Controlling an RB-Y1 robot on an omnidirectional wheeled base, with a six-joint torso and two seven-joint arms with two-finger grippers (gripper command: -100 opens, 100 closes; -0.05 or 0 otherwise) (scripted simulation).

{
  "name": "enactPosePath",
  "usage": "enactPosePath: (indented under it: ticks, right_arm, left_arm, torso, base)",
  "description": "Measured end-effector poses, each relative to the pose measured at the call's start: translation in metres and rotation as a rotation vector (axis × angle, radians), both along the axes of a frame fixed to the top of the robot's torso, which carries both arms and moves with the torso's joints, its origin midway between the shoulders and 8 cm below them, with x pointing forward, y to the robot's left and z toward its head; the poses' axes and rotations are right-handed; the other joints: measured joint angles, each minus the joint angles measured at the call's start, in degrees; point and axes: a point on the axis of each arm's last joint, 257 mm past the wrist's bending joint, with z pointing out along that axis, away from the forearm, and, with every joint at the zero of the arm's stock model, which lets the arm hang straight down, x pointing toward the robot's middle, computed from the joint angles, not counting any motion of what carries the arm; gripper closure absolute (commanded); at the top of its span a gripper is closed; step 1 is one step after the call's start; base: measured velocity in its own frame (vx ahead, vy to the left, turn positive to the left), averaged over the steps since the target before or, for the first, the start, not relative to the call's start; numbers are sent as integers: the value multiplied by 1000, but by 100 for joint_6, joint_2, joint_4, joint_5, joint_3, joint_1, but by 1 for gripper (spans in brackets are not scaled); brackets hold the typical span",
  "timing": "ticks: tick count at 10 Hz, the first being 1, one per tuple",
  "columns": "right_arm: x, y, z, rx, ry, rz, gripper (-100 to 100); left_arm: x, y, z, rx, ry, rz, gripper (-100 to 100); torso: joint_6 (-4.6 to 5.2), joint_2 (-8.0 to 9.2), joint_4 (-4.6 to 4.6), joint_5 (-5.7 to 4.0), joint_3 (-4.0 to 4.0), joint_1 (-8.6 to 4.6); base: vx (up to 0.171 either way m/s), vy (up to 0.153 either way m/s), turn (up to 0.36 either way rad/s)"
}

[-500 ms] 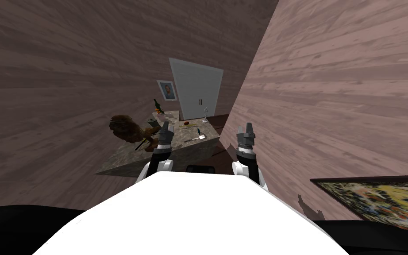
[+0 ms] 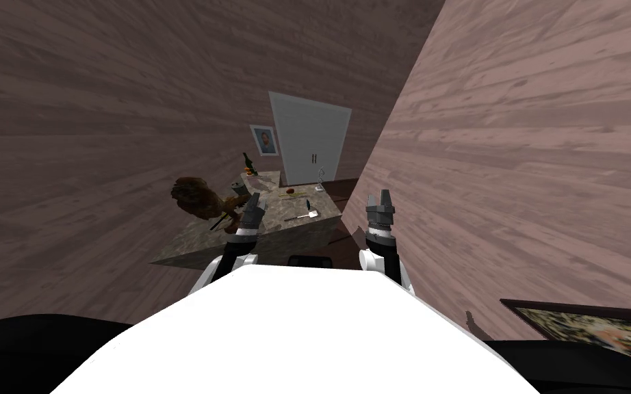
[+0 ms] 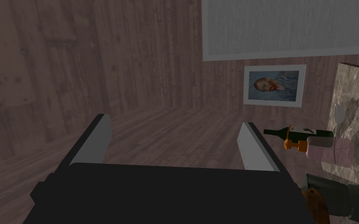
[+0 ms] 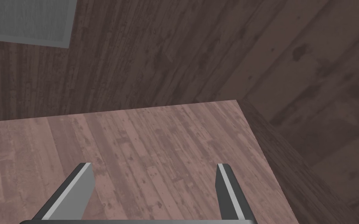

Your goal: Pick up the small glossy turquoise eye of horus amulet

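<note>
**A:** Where is the thing we're after?

**B:** As best I can judge, the amulet (image 2: pixel 306 203) is the tiny greenish speck on the marbled counter (image 2: pixel 280 222), though it is too small to be sure. A pale utensil (image 2: pixel 304 215) lies just beside it at 6 o'clock. A small red thing (image 2: pixel 289 190) sits near it at 11 o'clock.

**A:** And the hands?

**B:** The left gripper (image 2: pixel 255 205) hangs over the counter's near side, at about 9 o'clock from the amulet, and is not touching it. Its wrist view shows the blades spread wide with nothing between them (image 3: pixel 175 124). Off to one side of them is a dark bottle (image 3: pixel 297 133) at the counter's edge. The right gripper (image 2: pixel 380 198) is at 3 o'clock from the amulet, off the counter and close to the plank wall (image 2: pixel 512 171). Its blades are parted too and hold nothing (image 4: pixel 154 166).

**A:** So how far along are we?

**B:** Early, I'd say. Nothing is held, and the amulet lies on the counter. All of the pick is left to do: bring a hand over the amulet, lower it, close on it and lift
</note>
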Motion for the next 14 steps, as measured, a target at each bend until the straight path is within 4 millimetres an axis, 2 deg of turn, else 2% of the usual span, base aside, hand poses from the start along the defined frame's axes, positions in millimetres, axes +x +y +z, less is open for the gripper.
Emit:
enactPosePath:
  ticks: [8,11,14]
  right_arm:
    - [0,0,0,0,0,0,0]
    - [0,0,0,0,0,0,0]
    - [0,0,0,0,0,0,0]
  left_arm:
    - [-1,5,-4,19,19,1,-100]
    - [-2,3,-11,11,43,-33,-100]
    - [-5,-2,-26,-12,100,-101,-100]
  torso:
    - [4,18,4,5,10,24]
    - [4,24,5,-4,13,-20]
    - [5,33,7,-9,18,-38]
  base:
    - [-2,3,-9]
    - [-16,-116,-5]
    - [-28,-144,-7]
